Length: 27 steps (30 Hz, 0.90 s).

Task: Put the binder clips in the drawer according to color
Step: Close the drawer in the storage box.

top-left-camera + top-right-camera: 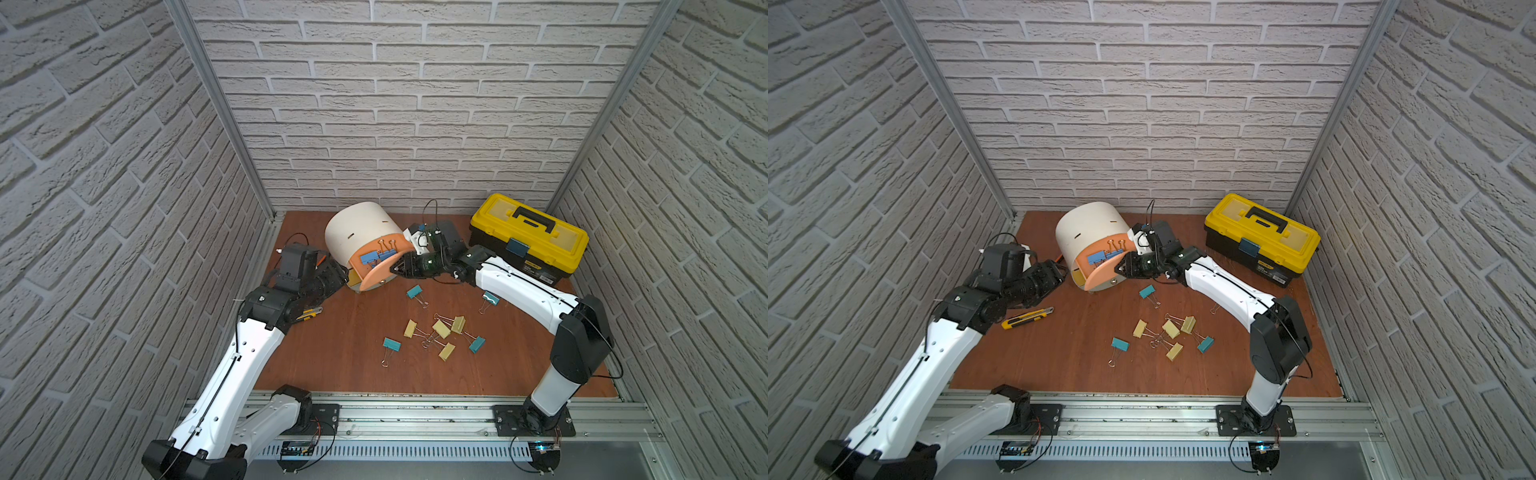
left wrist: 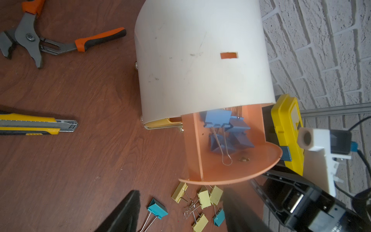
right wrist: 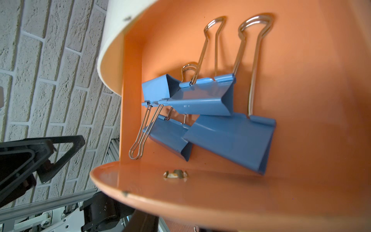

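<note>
- On the brown table [image 1: 332, 365], in both top views, a white drum cabinet [image 1: 361, 230] is sitting near the back wall. Its top peach drawer [image 1: 380, 272] is standing pulled out, and blue clips [image 1: 371, 257] are lying inside it.
- Loose on the table in front, teal clips [image 1: 392, 344] and pale yellow clips [image 1: 441, 329] are lying scattered, apart from the cabinet. Only the blue colour looks sorted.
- The right gripper [image 1: 400, 268] is sitting right at the drawer's front edge, on the side nearer a yellow toolbox [image 1: 532, 237], probably to steady the drawer or push it shut. Its jaw gap cannot be told from here.
- The left gripper [image 1: 337, 275] is hovering just beside the cabinet's opposite side, likely to brace it against sliding. A box cutter [image 1: 1027, 318] is lying near that arm.
- From the left wrist camera, the left gripper's [image 2: 180, 197] two dark fingers [image 2: 124, 213] are standing wide apart with nothing between them, pointing toward the drawer front. The yellow drawer [image 2: 158, 122] underneath is peeking out slightly, and a pair of pliers [image 2: 30, 38] is lying beside the cabinet.
- From the right wrist camera, four blue clips [image 3: 200, 98] are resting in a heap inside the peach drawer [image 3: 311, 80], with their wire handles overlapping. Only a dark sliver of the right gripper is showing under the drawer front, so whether it is gripping cannot be told.
</note>
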Available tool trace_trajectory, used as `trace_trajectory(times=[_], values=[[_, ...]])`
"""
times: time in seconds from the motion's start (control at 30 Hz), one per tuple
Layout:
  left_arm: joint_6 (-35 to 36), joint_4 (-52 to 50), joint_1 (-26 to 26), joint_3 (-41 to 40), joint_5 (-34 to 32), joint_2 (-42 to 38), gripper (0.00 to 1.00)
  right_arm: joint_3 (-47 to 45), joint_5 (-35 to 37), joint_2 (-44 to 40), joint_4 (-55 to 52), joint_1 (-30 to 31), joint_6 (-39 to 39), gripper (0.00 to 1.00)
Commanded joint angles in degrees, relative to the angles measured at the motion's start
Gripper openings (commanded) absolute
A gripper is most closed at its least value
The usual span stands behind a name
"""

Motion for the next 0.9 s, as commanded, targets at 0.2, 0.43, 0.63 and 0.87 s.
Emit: trace_trajectory(times=[0.2, 0.43, 0.63, 0.87], values=[[1.0, -0.5, 1.0, -1.3, 0.5, -1.8, 0.7, 8.7, 1.2, 5.9, 1.6, -0.7, 0.5, 0.3], [0.7, -0.5, 1.6, -2.3, 1.0, -2.4, 0.7, 13.3, 0.3, 10.3, 2.5, -1.3, 2.4, 0.3], [0.7, -0.2, 2.5, -2.5, 1.6, -2.3, 0.7, 15.4, -0.8, 13.0, 5.5, -1.2, 5.6, 0.3], [0.8, -0.3, 3.2, -2.4, 1.9, -2.3, 0.7, 15.5, -0.8, 14.8, 7.6, -1.2, 7.6, 0.3]])
